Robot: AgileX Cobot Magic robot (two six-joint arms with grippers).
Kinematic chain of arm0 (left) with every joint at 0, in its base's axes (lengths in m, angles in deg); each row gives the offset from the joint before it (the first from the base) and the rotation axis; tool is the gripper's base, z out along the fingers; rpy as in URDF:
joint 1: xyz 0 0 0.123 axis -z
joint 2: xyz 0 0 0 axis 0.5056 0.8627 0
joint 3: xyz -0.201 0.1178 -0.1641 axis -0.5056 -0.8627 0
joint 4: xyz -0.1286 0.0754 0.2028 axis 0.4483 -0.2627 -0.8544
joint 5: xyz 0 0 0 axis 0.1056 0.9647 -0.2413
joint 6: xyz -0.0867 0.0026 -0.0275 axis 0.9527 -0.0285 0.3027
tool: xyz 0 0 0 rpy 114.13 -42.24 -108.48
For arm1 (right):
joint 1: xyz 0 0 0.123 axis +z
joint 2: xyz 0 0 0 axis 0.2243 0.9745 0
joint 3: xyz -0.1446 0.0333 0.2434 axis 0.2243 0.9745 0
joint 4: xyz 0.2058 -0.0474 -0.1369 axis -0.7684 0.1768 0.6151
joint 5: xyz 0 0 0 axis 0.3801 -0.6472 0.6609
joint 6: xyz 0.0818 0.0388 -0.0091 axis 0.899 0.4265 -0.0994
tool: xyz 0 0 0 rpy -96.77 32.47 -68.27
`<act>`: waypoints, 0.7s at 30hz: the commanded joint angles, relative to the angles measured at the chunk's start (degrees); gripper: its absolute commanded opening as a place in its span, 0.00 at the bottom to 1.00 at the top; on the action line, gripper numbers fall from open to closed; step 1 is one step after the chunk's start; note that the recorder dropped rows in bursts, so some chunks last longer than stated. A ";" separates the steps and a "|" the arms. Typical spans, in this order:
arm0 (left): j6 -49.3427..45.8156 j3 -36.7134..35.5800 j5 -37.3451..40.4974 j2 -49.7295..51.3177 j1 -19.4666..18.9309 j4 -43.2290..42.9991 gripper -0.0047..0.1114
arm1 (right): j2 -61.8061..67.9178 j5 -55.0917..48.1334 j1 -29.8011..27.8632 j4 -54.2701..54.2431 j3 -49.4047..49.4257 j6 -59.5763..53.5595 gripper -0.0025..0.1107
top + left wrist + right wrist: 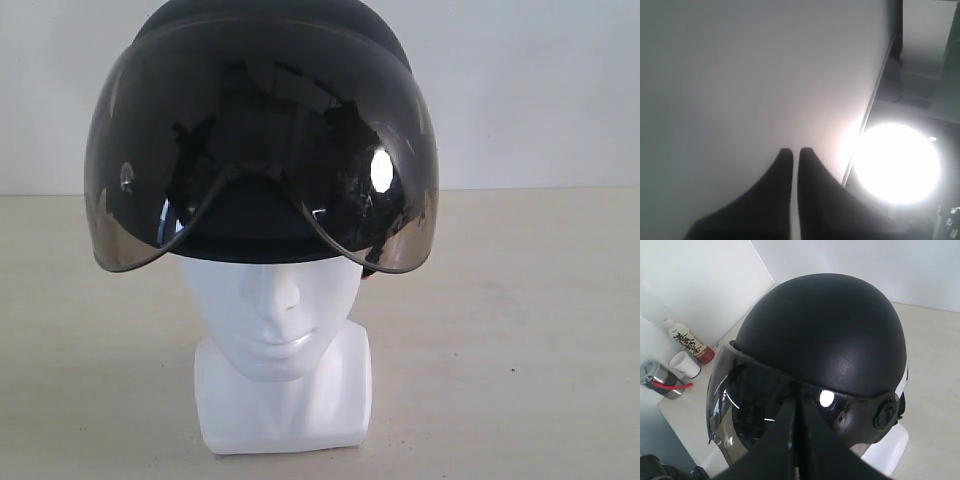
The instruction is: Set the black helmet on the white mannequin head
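Note:
The black helmet [262, 60] sits on top of the white mannequin head [272, 310], and its smoky visor [260, 160] hangs down over the forehead and eyes. The head's neck stands on a squarish white base [285, 405] on the table. In the right wrist view the helmet [825, 330] fills the frame, with a corner of the white base [887, 450] below it. My right gripper [798, 401] is shut, empty, with its tips just in front of the visor. My left gripper [795, 151] is shut, empty, and faces a pale wall. Neither arm shows in the exterior view.
The beige table [520, 330] runs back to a white wall. At a table corner stand a labelled bottle [689, 341], a white cup [685, 364] and a metal mug with a red handle [657, 380]. A bright round lamp [897, 165] glares in the left wrist view.

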 commanded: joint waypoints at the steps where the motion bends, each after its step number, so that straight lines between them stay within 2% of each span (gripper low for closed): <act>1: 0.28 -0.17 -6.13 -0.12 0.26 -15.02 0.08 | -0.46 0.38 0.00 0.25 -0.29 -0.07 0.02; 4: 0.38 -0.67 -12.37 -0.12 0.26 -28.83 0.08 | -0.40 0.51 0.00 0.25 -0.29 -0.07 0.02; 9: 0.10 -1.68 -18.55 -0.12 0.26 -29.04 0.08 | -0.40 0.51 0.00 0.25 -0.29 -0.07 0.02; 11: 0.09 -1.68 -18.55 -0.12 0.26 -31.59 0.08 | -0.40 0.51 0.00 0.25 -0.29 -0.07 0.02; 21: -1.87 -2.56 -18.55 -0.24 0.26 -30.65 0.08 | -0.40 0.51 0.00 0.25 -0.29 -0.07 0.02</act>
